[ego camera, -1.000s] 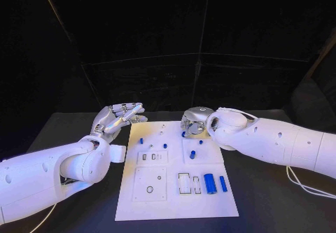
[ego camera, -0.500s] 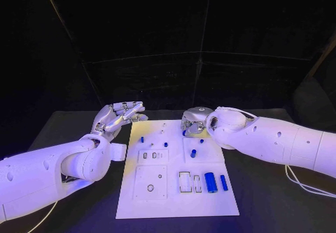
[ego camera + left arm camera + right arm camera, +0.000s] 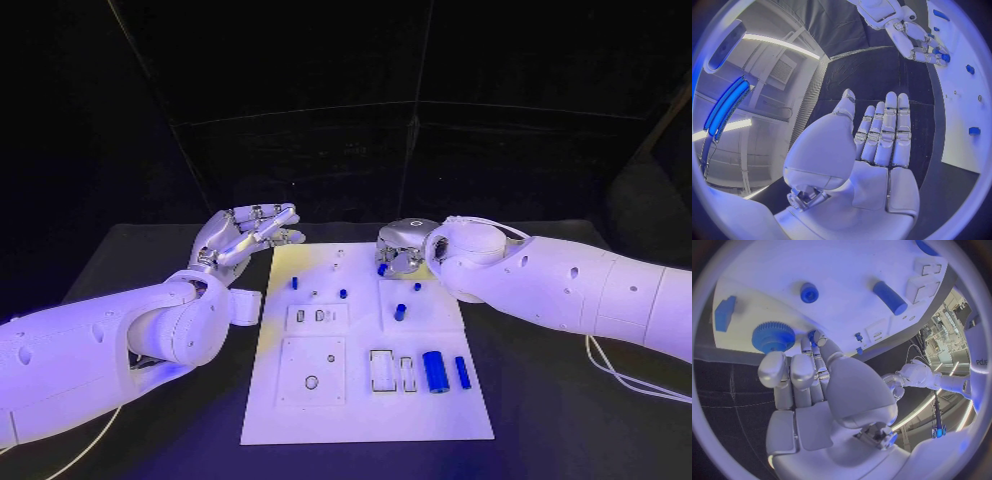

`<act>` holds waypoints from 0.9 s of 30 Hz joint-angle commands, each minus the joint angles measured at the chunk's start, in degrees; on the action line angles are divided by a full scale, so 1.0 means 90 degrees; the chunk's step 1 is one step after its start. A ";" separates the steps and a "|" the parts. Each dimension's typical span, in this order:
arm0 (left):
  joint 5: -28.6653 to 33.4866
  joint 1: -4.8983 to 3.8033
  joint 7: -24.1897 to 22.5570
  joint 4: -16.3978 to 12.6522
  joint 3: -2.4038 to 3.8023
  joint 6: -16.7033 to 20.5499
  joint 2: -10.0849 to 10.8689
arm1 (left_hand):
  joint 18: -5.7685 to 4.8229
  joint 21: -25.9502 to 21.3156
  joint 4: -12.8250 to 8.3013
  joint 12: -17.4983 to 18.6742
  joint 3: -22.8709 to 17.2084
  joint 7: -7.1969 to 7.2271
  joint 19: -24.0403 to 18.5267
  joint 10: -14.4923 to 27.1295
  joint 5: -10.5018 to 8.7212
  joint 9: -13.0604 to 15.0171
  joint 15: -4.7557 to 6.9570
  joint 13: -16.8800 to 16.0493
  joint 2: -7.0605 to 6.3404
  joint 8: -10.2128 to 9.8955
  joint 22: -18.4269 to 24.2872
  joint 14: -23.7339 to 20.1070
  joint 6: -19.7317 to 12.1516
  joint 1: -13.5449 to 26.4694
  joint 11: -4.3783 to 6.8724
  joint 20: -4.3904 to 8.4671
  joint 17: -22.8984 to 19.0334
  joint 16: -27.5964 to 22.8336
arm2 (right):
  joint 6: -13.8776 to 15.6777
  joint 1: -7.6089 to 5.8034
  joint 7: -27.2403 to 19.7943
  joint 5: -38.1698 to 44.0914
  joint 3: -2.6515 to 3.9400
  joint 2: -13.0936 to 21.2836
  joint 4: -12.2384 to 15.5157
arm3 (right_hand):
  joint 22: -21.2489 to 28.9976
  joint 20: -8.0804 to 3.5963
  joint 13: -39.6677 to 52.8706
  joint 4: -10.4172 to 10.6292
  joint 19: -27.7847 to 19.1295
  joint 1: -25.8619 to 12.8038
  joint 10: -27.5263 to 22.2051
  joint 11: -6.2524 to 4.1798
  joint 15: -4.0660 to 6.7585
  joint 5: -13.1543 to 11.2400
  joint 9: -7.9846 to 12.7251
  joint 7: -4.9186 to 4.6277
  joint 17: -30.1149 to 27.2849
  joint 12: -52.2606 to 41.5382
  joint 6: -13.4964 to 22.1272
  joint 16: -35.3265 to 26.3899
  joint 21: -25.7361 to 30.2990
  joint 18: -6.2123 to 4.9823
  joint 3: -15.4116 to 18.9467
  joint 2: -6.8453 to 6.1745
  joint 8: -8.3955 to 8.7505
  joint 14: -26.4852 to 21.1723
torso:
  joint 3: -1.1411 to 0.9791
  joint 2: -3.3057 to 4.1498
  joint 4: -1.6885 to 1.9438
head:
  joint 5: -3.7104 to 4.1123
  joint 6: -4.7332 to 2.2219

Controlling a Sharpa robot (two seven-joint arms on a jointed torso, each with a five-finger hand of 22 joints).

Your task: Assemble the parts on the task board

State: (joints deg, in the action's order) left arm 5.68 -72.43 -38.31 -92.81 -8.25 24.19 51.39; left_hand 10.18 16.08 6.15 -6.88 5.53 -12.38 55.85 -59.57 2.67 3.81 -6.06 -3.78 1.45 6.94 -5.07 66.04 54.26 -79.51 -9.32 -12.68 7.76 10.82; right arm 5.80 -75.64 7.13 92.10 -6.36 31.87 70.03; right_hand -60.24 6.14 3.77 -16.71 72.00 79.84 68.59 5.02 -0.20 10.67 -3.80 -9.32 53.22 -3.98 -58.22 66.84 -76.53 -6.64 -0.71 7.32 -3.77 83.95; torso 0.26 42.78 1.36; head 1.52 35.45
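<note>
Task board (image 3: 361, 400) flat mid-table. Several blue parts loose on it: large cylinder (image 3: 434, 371) and slimmer peg (image 3: 462, 371) near front edge beside empty rectangular slots (image 3: 379, 372). Judging by that, much assembly left.

Right hand (image 3: 402, 247) over board's far end, fingers curled down by blue gear (image 3: 773, 336); whether anything is gripped, cannot tell.

Left hand (image 3: 245, 236) off board's far left corner, fingers straight, close together, holding nothing.

Small blue pegs (image 3: 343, 293) standing mid-board, apparently seated.
</note>
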 commanded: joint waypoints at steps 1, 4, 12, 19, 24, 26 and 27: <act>-0.0049 -0.0012 -0.0037 -0.0004 0.0005 -0.0102 -0.0002 | 0.0040 -0.0035 -0.0041 0.0042 -0.0006 -0.0037 0.0053 0.0002 0.0024 -0.0005 -0.0031 0.0007 -0.0005 -0.0044 0.0005 0.0035 0.0023 -0.0058 -0.0018 0.0006 0.0006 -0.0035 | -0.0174 -0.0015 0.0016 0.0065 0.0003 -0.0030 -0.0018 | -0.0008 0.0037 -0.0006 0.0012 -0.0013 -0.0046 -0.0014 0.0032 -0.0015 -0.0048 0.0004 -0.0026 0.0008 0.0039 -0.0033 0.0032 -0.0030 0.0080 -0.0063 -0.0048 0.0014 0.0103 | 0.0001 0.0008 -0.0002 | -0.0003 0.0013; -0.0049 -0.0014 -0.0035 0.0006 0.0005 -0.0104 -0.0005 | 0.0040 -0.0035 -0.0041 0.0042 -0.0006 -0.0037 0.0053 0.0002 0.0024 -0.0005 -0.0031 0.0007 -0.0005 -0.0044 0.0005 0.0035 0.0023 -0.0058 -0.0018 0.0006 0.0006 -0.0035 | -0.0185 -0.0015 0.0005 0.0067 0.0002 -0.0057 -0.0034 | -0.0020 0.0041 -0.0004 0.0017 -0.0015 -0.0082 -0.0014 0.0033 -0.0017 -0.0071 0.0004 -0.0027 0.0014 0.0036 -0.0035 0.0047 -0.0040 0.0081 -0.0101 -0.0057 0.0013 0.0100 | -0.0001 0.0000 -0.0006 | -0.0012 0.0020; -0.0049 -0.0015 -0.0022 0.0024 0.0005 -0.0109 -0.0022 | 0.0041 -0.0039 -0.0052 0.0047 -0.0006 -0.0035 0.0056 0.0000 0.0024 -0.0005 -0.0031 0.0006 -0.0001 -0.0048 0.0009 0.0036 0.0025 -0.0066 -0.0017 0.0005 0.0008 -0.0040 | -0.0282 -0.0015 0.0009 0.0068 0.0002 -0.0114 -0.0102 | -0.0054 0.0047 0.0002 0.0021 -0.0016 -0.0155 0.0006 0.0027 -0.0017 -0.0103 -0.0004 -0.0021 0.0047 0.0024 -0.0081 0.0097 -0.0067 0.0084 -0.0222 -0.0051 -0.0005 0.0095 | 0.0000 0.0004 -0.0002 | -0.0043 0.0045; -0.0049 -0.0021 -0.0019 0.0029 0.0006 -0.0114 -0.0022 | 0.0041 -0.0039 -0.0052 0.0047 -0.0006 -0.0035 0.0056 0.0000 0.0024 -0.0005 -0.0031 0.0006 -0.0001 -0.0048 0.0009 0.0036 0.0025 -0.0066 -0.0017 0.0005 0.0008 -0.0040 | 0.0097 -0.0014 -0.0030 0.0065 0.0002 -0.0113 -0.0110 | -0.0343 0.0003 0.0040 0.0013 0.0145 -0.0166 0.0266 -0.0052 0.0047 -0.0078 -0.0037 0.0048 0.0161 -0.0048 -0.0382 0.0234 -0.0229 0.0132 -0.0593 0.0071 -0.0091 0.0116 | 0.0008 -0.0003 -0.0004 | -0.0016 0.0047; -0.0049 -0.0024 -0.0014 0.0029 0.0006 -0.0118 -0.0010 | 0.0041 -0.0039 -0.0052 0.0047 -0.0006 -0.0035 0.0056 0.0000 0.0024 -0.0005 -0.0031 0.0006 -0.0001 -0.0048 0.0009 0.0036 0.0025 -0.0066 -0.0017 0.0005 0.0008 -0.0040 | 0.0769 -0.0014 -0.0084 -0.0057 0.0005 -0.0048 -0.0002 | -0.0471 -0.0034 0.0066 0.0038 0.0217 -0.0261 0.0422 -0.0103 0.0084 -0.0014 -0.0048 0.0095 0.0107 -0.0068 -0.0550 0.0243 -0.0308 0.0156 -0.0836 0.0055 -0.0118 0.0106 | 0.0002 -0.0005 0.0000 | -0.0035 0.0031; -0.0049 -0.0025 -0.0011 0.0034 0.0006 -0.0119 -0.0002 | 0.0041 -0.0041 -0.0058 0.0050 -0.0007 -0.0033 0.0058 -0.0002 0.0024 -0.0004 -0.0030 0.0005 0.0007 -0.0051 0.0012 0.0038 0.0028 -0.0070 -0.0017 0.0005 0.0010 -0.0042 | 0.0981 -0.0014 -0.0062 -0.0091 0.0007 -0.0036 0.0048 | -0.0478 -0.0044 0.0066 0.0045 0.0215 -0.0336 0.0435 -0.0105 0.0093 -0.0039 -0.0042 0.0104 0.0083 -0.0042 -0.0570 0.0244 -0.0318 0.0157 -0.0949 0.0033 -0.0098 0.0098 | 0.0005 -0.0007 -0.0003 | -0.0038 0.0024; -0.0049 -0.0026 -0.0010 0.0035 0.0006 -0.0119 0.0000 | 0.0041 -0.0042 -0.0060 0.0051 -0.0008 -0.0033 0.0059 -0.0002 0.0024 -0.0004 -0.0030 0.0005 0.0009 -0.0051 0.0012 0.0039 0.0028 -0.0071 -0.0016 0.0005 0.0010 -0.0043 | 0.1033 -0.0014 -0.0052 -0.0098 0.0008 -0.0036 0.0060 | -0.0482 -0.0046 0.0066 0.0048 0.0215 -0.0368 0.0440 -0.0105 0.0095 -0.0061 -0.0040 0.0104 0.0077 -0.0032 -0.0577 0.0247 -0.0322 0.0157 -0.0990 0.0016 -0.0089 0.0096 | 0.0007 -0.0008 -0.0002 | -0.0038 0.0013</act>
State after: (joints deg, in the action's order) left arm 5.65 -72.55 -38.18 -92.48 -8.25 23.91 51.36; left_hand 10.18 16.08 5.99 -6.65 5.36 -12.38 55.85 -59.58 2.67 3.83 -6.27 -3.78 1.45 6.71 -5.01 66.25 54.26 -79.51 -9.32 -12.68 7.79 10.82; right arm 9.81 -75.64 6.95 91.90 -6.36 31.58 70.26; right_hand -64.53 5.73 4.41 -16.36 73.63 77.23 72.18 4.09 0.22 10.35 -3.85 -8.40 53.96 -4.44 -63.03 68.72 -79.20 -5.75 -9.30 7.17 -4.61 83.94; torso 0.30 42.72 1.31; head 1.25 35.67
